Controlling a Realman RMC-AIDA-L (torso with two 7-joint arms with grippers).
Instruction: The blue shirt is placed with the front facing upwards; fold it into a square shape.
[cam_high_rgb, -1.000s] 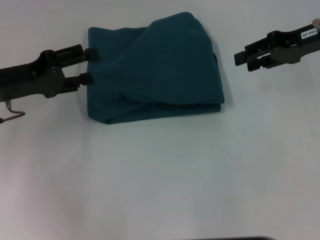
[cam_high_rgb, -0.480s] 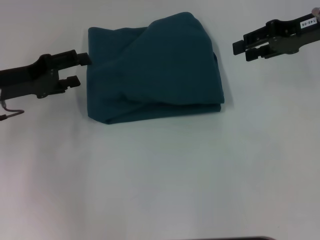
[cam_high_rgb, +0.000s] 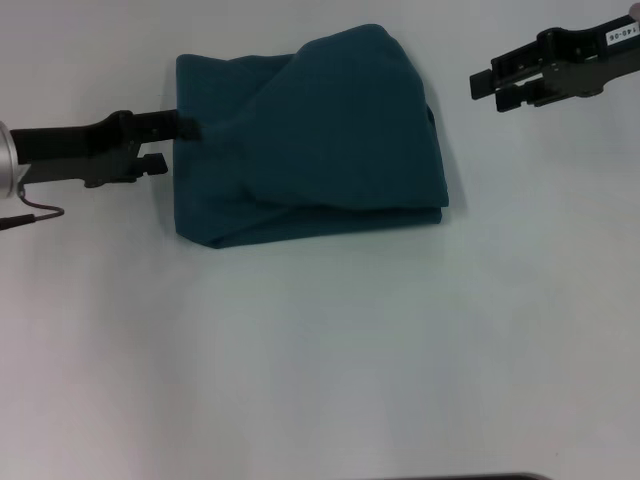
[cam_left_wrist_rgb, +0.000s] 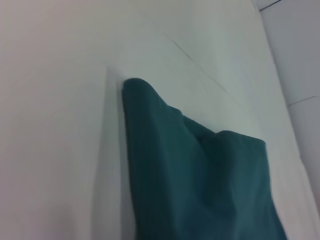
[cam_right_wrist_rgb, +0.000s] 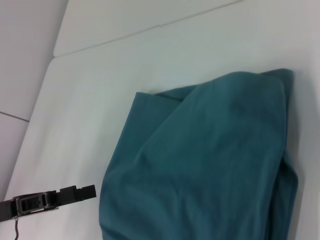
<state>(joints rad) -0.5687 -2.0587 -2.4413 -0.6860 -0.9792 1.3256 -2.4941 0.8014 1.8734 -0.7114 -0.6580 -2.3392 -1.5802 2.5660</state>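
**Folded shirt sitting mid-table, grippers on either side**

So there's one blue shirt (cam_high_rgb: 310, 140), folded into a chunky rough rectangle on the white table (cam_high_rgb: 320, 350), sitting toward the far half. Plain teal side up, no lettering showing. The top layer drapes diagonally, so the far edge bulges up at the right while the near edge runs fairly straight. Near right corner shows stacked layers. Loads of bare table in front of it and off to both sides.

Two grippers. The left gripper (cam_high_rgb: 172, 143) reaches in flat from the left, its fingers spread apart, the far fingertip touching or overlapping the shirt's left edge, the near one just off it. The right gripper (cam_high_rgb: 482, 86) hangs off the shirt's far right corner, clear of the cloth, fingers a little apart and holding nothing.
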